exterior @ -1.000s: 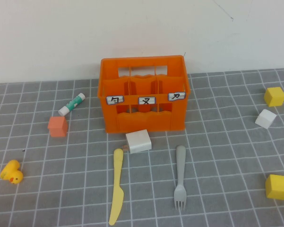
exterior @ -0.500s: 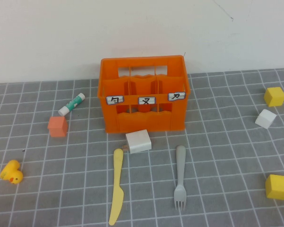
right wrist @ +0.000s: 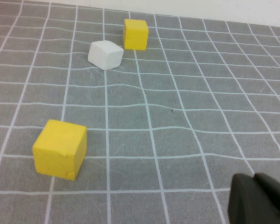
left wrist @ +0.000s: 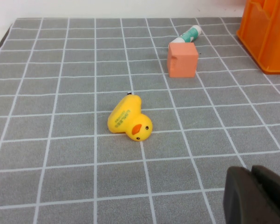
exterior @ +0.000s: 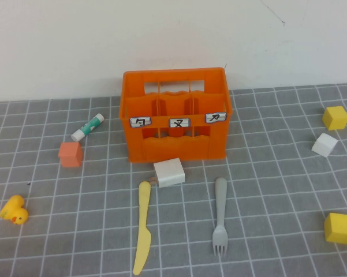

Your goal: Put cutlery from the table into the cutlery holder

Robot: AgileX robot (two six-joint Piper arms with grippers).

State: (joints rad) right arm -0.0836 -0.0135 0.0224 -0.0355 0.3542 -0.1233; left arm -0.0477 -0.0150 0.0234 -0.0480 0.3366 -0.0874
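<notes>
A pale-yellow knife [exterior: 142, 227] lies on the grey grid table [exterior: 265, 190], in front of the orange cutlery holder [exterior: 176, 122]. A grey fork [exterior: 220, 216] lies to its right, tines toward me. The holder stands upright at the back middle, and its corner shows in the left wrist view [left wrist: 265, 35]. Neither arm shows in the high view. My left gripper [left wrist: 252, 173] is shut and empty, low over the table near a yellow duck. My right gripper [right wrist: 254, 179] is shut and empty, low over the table near a yellow cube. The cutlery is out of both wrist views.
A small white box [exterior: 169, 172] lies between knife and holder. A yellow duck [exterior: 14, 210], a salmon cube [exterior: 70, 154] and a glue stick [exterior: 88, 127] lie on the left. Two yellow cubes [exterior: 339, 227] [exterior: 335, 118] and a white cube [exterior: 324, 145] lie on the right.
</notes>
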